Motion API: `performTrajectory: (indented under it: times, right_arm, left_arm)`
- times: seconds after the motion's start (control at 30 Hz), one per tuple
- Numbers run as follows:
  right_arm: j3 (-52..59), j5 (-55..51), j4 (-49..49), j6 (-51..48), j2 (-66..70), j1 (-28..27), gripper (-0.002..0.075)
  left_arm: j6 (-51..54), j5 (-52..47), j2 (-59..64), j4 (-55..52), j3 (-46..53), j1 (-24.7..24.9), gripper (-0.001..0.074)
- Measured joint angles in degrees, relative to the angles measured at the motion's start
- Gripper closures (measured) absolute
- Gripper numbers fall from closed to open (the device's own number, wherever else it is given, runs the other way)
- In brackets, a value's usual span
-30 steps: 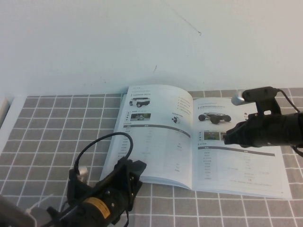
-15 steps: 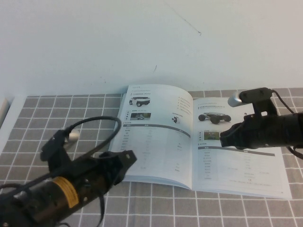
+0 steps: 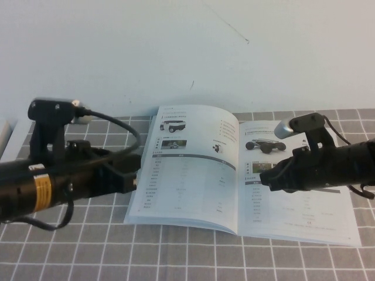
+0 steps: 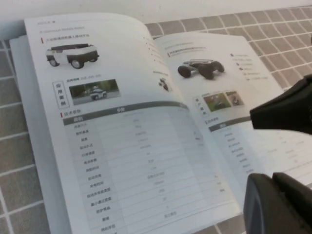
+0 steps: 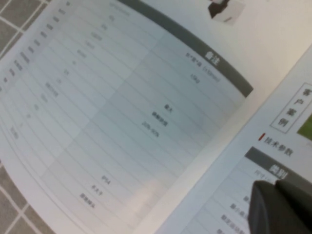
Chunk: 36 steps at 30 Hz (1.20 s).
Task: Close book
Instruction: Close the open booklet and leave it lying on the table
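An open book lies flat on the grey tiled mat, showing pages with vehicle photos and tables; it also fills the left wrist view. My left gripper reaches in from the left and sits at the book's left edge, its fingers pressed together and holding nothing. My right gripper hovers low over the right page near the spine. Its fingers are shut too, just above the printed table. The right gripper's dark tip also shows in the left wrist view.
The grey tiled mat covers the table around the book. A white wall rises right behind the book's far edge. A white object pokes in at the far left. The left arm's cable loops above the mat.
The left arm has swung up from the near edge to the left side, and its gripper now points at the book's left edge. The right gripper slid slightly left over the right page.
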<state>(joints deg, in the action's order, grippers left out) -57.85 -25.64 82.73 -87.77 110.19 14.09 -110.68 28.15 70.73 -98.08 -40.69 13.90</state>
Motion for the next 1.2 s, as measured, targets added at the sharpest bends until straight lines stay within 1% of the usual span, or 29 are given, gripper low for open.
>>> performTrajectory:
  times: [0.13, 0.2, 0.3, 0.37, 0.43, 0.47, 0.57, 0.6, 0.63, 0.7, 0.73, 0.77, 0.93, 1.03, 1.13, 1.2]
  right_arm:
    - [0.00, -1.23, -1.56, 0.00, 0.00, 0.00, 0.0729]
    - [0.00, -1.38, -1.82, 0.00, 0.00, 0.00, 0.0729]
    - [0.00, -1.61, -2.47, 0.00, 0.00, 0.00, 0.0729]
    - [0.00, -1.61, -2.93, -0.10, 0.00, 0.00, 0.0729]
    - [0.00, -1.49, -3.01, -0.61, 0.00, 0.00, 0.0729]
    - [0.00, -1.33, -3.01, -0.84, 0.00, 0.00, 0.0729]
    - [0.00, -0.76, -3.01, -1.07, 0.00, 0.00, 0.0729]
    - [0.00, -0.75, -3.01, -1.10, 0.00, 0.00, 0.0729]
    - [0.00, -0.75, -3.01, -1.10, 0.00, 0.00, 0.0729]
    - [0.00, -1.73, -3.06, -1.10, 0.00, 0.00, 0.0729]
    - [0.00, -2.16, -3.06, -1.10, 0.00, 0.00, 0.0729]
    - [0.00, -2.28, -3.06, -1.21, 0.00, 0.00, 0.0729]
    - [0.00, -1.71, -3.15, -1.17, 0.00, 0.00, 0.0729]
    - [0.00, -0.91, -3.19, -0.37, 0.00, 0.00, 0.0729]
    - [0.00, 1.03, -3.19, 0.27, 0.00, 0.00, 0.0729]
    - [0.00, 2.95, -3.46, 0.95, 0.00, 0.00, 0.0729]
  left_arm:
    - [-6.76, 7.07, 0.77, -2.55, -3.99, -4.35, 0.0735]
    - [-9.03, 13.77, 1.05, -3.22, -6.85, -6.47, 0.0735]
    - [-7.40, 21.74, 1.15, -3.68, -12.43, -7.96, 0.0735]
    - [-1.04, 21.64, 1.15, -3.93, -16.85, -8.23, 0.0736]
    - [6.79, 17.36, 0.93, -3.93, -19.59, -8.33, 0.0736]
    - [10.24, 12.92, 0.93, -3.93, -20.79, -8.33, 0.0736]
    - [17.90, -3.67, 0.93, -3.66, -22.12, -8.33, 0.0736]
    - [19.81, -10.98, 0.93, -3.41, -22.12, -8.45, 0.0736]
    - [21.30, -15.62, 1.04, -2.99, -22.12, -8.46, 0.0736]
    - [25.09, -25.45, 1.13, 0.70, -22.12, -8.58, 0.0736]
    - [27.59, -28.53, 1.13, 4.29, -22.12, -8.58, 0.0736]
    - [32.06, -32.19, 1.13, 10.39, -22.12, -8.58, 0.0736]
    - [67.50, -52.81, 2.53, 48.72, -22.61, -8.69, 0.0736]
    - [80.78, -62.92, 5.52, 67.09, -22.60, -8.69, 0.0736]
    - [90.78, -66.50, 8.01, 83.27, -22.60, -8.77, 0.0736]
    - [102.38, -66.88, 9.94, 98.08, -22.60, -8.77, 0.0736]
